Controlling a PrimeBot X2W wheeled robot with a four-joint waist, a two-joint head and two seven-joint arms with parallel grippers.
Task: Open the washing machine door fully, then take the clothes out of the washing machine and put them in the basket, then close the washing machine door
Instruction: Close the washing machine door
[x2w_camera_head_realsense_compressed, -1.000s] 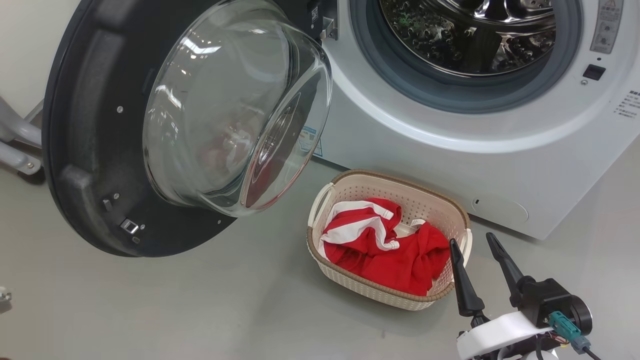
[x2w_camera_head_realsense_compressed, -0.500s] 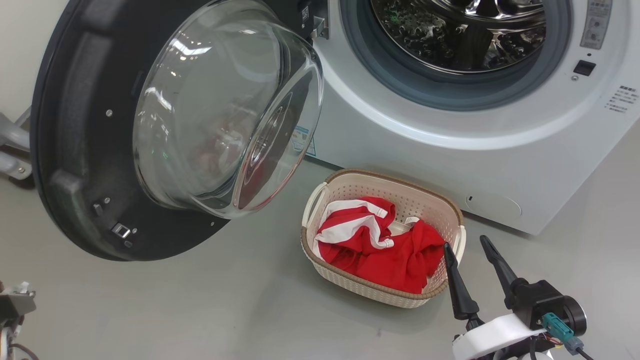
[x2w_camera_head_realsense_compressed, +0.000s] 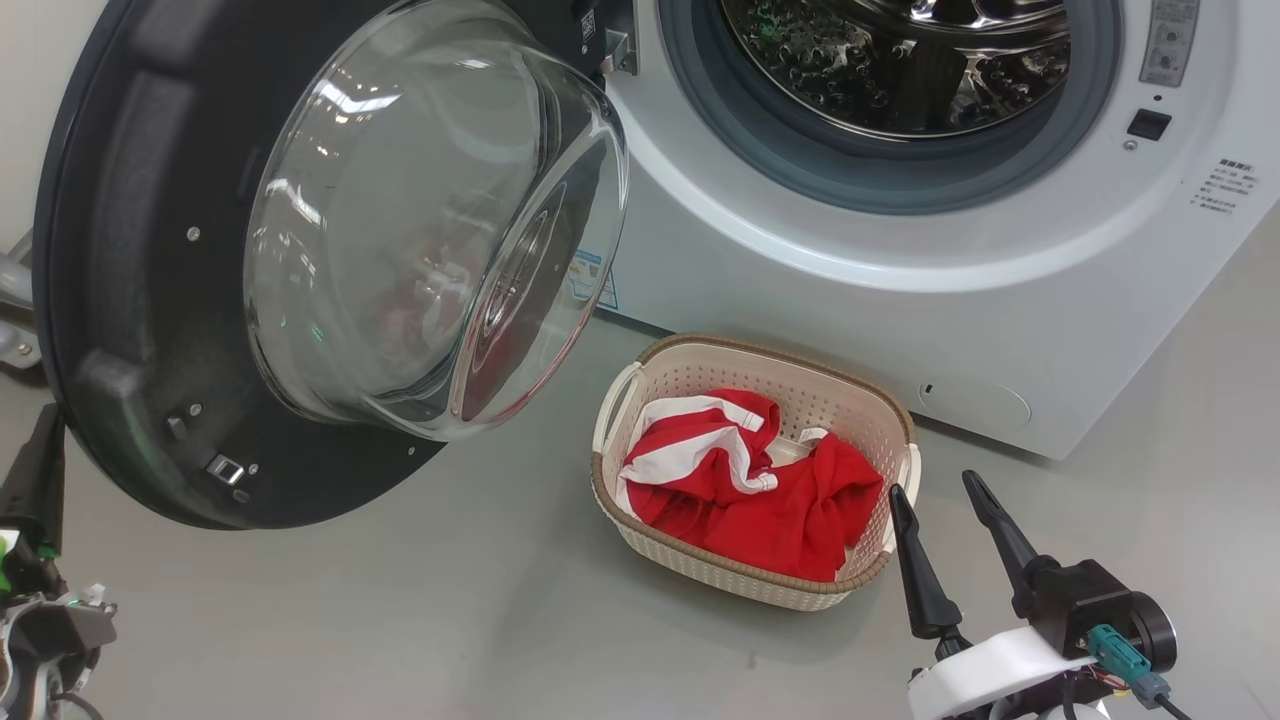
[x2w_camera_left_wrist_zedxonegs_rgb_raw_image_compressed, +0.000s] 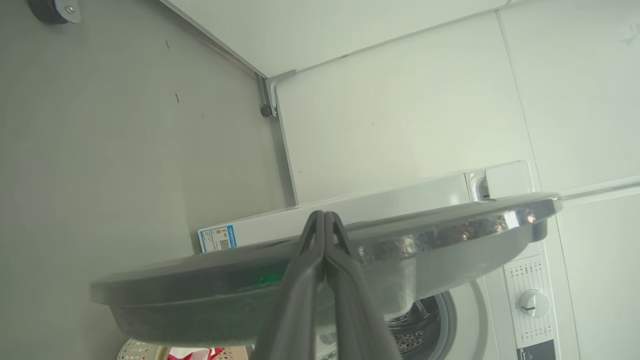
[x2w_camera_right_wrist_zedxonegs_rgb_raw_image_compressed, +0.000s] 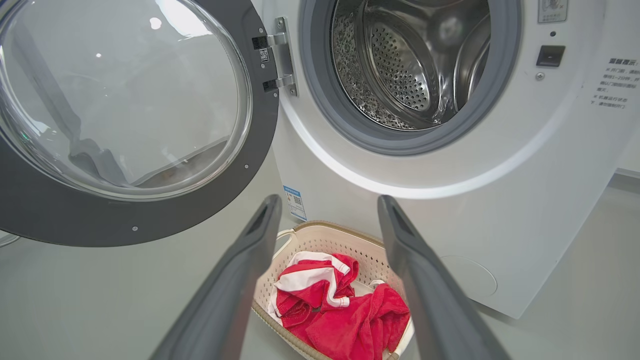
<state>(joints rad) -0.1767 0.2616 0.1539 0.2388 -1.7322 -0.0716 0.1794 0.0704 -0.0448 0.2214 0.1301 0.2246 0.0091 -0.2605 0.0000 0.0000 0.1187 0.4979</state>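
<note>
head view shows you one cream basket (x2w_camera_head_realsense_compressed: 770, 351) before one washing machine (x2w_camera_head_realsense_compressed: 800, 300), holding a heap of red clothes (x2w_camera_head_realsense_compressed: 760, 500) with white stripes. one washing machine door (x2w_camera_head_realsense_compressed: 120, 300) hangs open. your left gripper (x2w_camera_left_wrist_zedxonegs_rgb_raw_image_compressed: 324, 220) is pinched closed; your right gripper (x2w_camera_head_realsense_compressed: 933, 485) is spread wide beside the basket.

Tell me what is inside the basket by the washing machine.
The basket holds red clothes with white stripes, bunched in a heap. Bare perforated wall shows behind them. The fabric covers the bottom, so anything beneath cannot be seen.
</note>
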